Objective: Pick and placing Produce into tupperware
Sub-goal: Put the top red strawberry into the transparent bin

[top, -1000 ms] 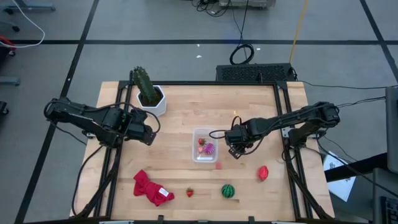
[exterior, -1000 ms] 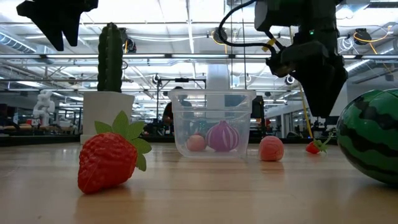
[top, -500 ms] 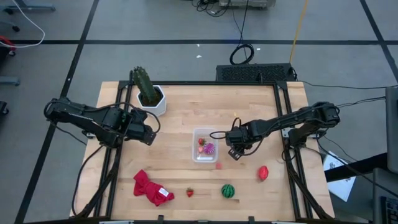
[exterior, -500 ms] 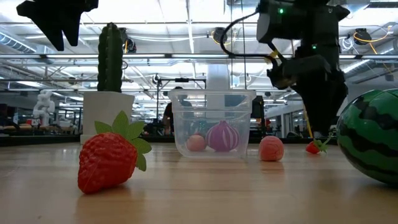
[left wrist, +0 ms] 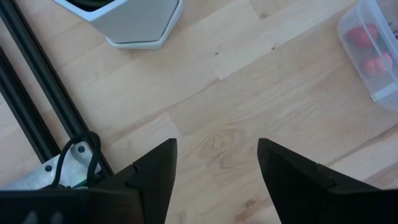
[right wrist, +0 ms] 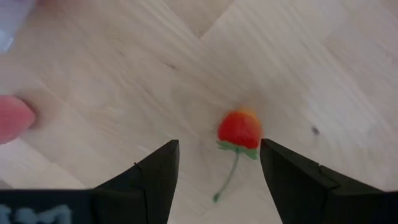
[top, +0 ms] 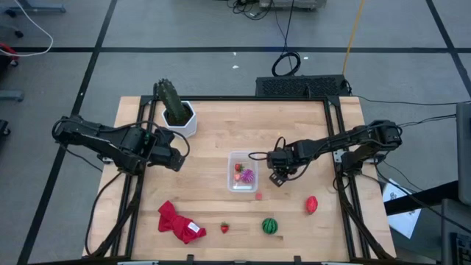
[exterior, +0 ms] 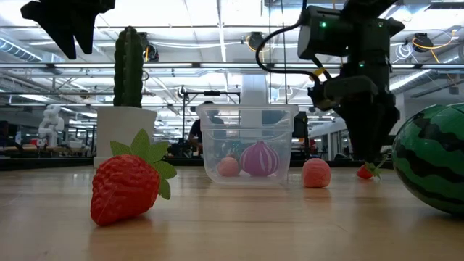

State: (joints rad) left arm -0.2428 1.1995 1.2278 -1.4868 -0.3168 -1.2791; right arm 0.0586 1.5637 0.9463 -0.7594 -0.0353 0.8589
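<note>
The clear tupperware (top: pixel 241 171) stands mid-table with a purple striped ball (top: pixel 248 176) and a red piece (top: pixel 238 168) inside. My right gripper (top: pixel 278 177) hovers just right of it, open, fingers pointing down on either side of a tiny red fruit with a green stem (right wrist: pixel 240 129) lying on the wood, without touching it. A pink-red piece (top: pixel 258 195), a larger red piece (top: pixel 311 204), the watermelon ball (top: pixel 270 225) and a strawberry (top: pixel 224 227) lie on the near half. My left gripper (top: pixel 176 160) waits open above bare wood, left of the tub.
A green cactus in a white pot (top: pixel 178 116) stands at the far left. A red cloth (top: pixel 179 222) lies near the front left corner. Black frame rails (top: pixel 335 147) run along the table's sides. Bare wood lies between the tub and my left gripper.
My right gripper has come down toward the table beside the tub, over the stemmed red fruit, staying open. The produce and the tub have not moved.
</note>
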